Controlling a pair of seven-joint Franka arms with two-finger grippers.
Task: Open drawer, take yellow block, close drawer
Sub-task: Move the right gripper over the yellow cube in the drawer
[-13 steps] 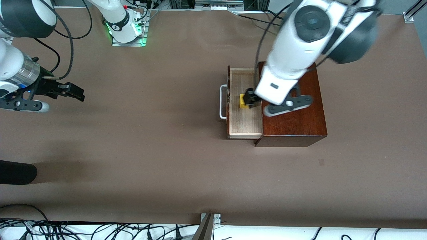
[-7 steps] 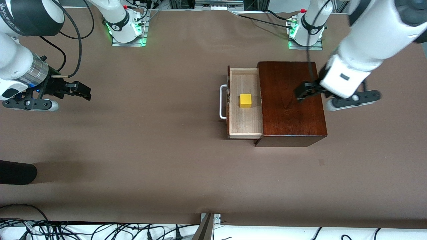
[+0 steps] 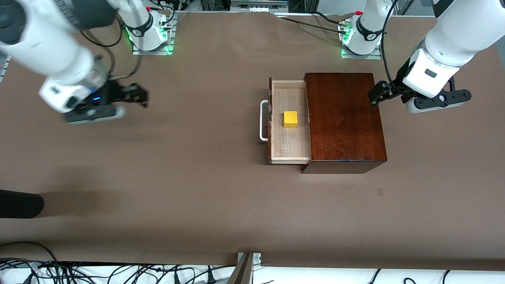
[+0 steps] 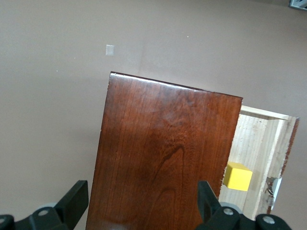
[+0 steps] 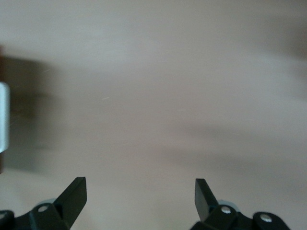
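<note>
The drawer (image 3: 290,144) stands pulled out of the dark mahogany box (image 3: 343,118), its white loop handle (image 3: 262,120) toward the right arm's end. The yellow block (image 3: 290,119) lies loose on the drawer's pale floor. My left gripper (image 3: 375,96) hangs open and empty over the box's edge at the left arm's end. In the left wrist view its fingers (image 4: 78,193) frame the box top (image 4: 163,148), with the yellow block (image 4: 238,176) and the drawer (image 4: 261,139) farther off. My right gripper (image 3: 139,94) is open and empty over bare table; the right wrist view shows its gripper (image 5: 140,189) over brown cloth.
The two arm bases (image 3: 150,33) (image 3: 361,37) stand at the table's back edge. A dark object (image 3: 19,203) pokes in at the right arm's end, nearer to the front camera. Cables run along the front edge. Brown table cloth (image 3: 189,165) surrounds the box.
My left gripper has pulled away from over the yellow block to the box's edge at the left arm's end, leaving the block in the drawer. My right arm has swung toward the drawer.
</note>
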